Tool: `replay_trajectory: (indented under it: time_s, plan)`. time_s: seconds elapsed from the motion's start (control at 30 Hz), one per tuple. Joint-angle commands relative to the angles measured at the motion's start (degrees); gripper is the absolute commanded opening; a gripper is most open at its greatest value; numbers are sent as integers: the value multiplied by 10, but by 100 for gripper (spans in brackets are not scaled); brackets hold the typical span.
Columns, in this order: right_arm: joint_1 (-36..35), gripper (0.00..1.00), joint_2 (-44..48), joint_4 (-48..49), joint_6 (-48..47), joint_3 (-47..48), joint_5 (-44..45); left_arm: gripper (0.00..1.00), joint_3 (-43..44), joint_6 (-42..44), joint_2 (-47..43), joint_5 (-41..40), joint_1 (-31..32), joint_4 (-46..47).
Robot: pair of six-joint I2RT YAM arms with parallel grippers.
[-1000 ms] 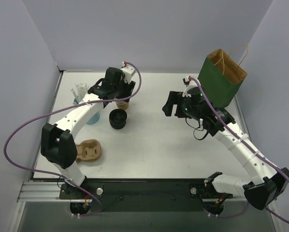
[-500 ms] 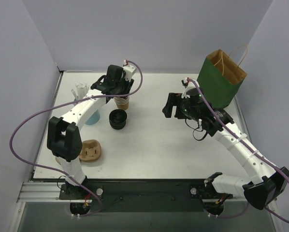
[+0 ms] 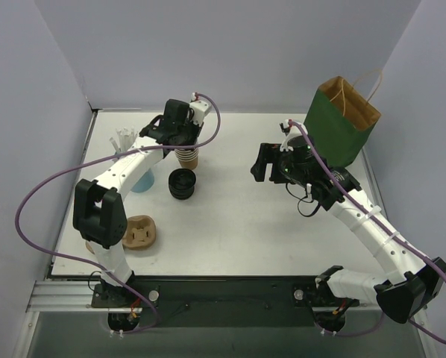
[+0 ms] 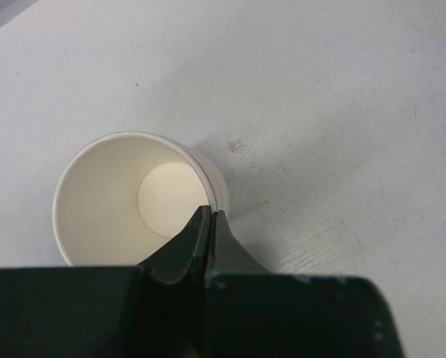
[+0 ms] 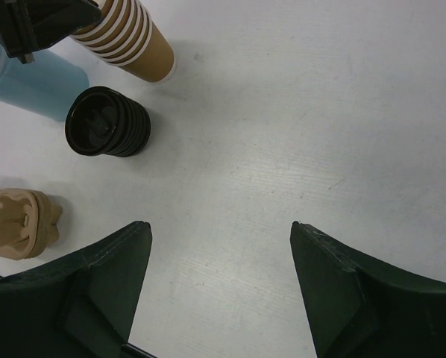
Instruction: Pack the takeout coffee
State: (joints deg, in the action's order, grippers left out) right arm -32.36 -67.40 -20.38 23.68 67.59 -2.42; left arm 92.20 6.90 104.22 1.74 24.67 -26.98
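Note:
No takeout coffee with a lid on it is in view. A stack of lidless tan paper cups (image 3: 188, 157) stands at the back left of the table (image 3: 238, 224). My left gripper (image 3: 183, 140) sits on top of it. In the left wrist view the left gripper (image 4: 212, 213) is shut on the rim of the top cup (image 4: 107, 198), one finger inside and one outside the wall. My right gripper (image 3: 264, 162) hovers over the table's middle right. It is open (image 5: 220, 227) with only bare table between its fingers.
A stack of black lids (image 3: 183, 183) stands just in front of the cups (image 5: 130, 41). A blue cup with stirrers (image 3: 142, 179) is to their left. A brown pulp cup carrier (image 3: 139, 232) lies near the front left. A green-and-brown paper bag (image 3: 342, 123) stands open at the back right.
The left gripper has closed onto the rim of the top cup after the left arm shifted slightly over the stack. The right arm has barely moved.

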Motion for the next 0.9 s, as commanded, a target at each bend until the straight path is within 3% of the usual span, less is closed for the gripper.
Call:
replay_trajectory:
  time_s: [0.0, 0.27, 0.47, 0.87]
  plan:
    - [-3, 77, -8, 12, -8, 6, 6, 0, 37, 13, 6, -13, -2, 5]
    - [-3, 77, -17, 15, -7, 10, 7, 0, 99, 21, 11, -75, 4, -27]
    - [-3, 77, -22, 22, -6, 2, 5, 0, 90, 48, 6, -134, 21, -16]
    - [-2, 77, -18, 25, 0, -6, 10, 0, 147, 73, -5, -204, 84, -39]
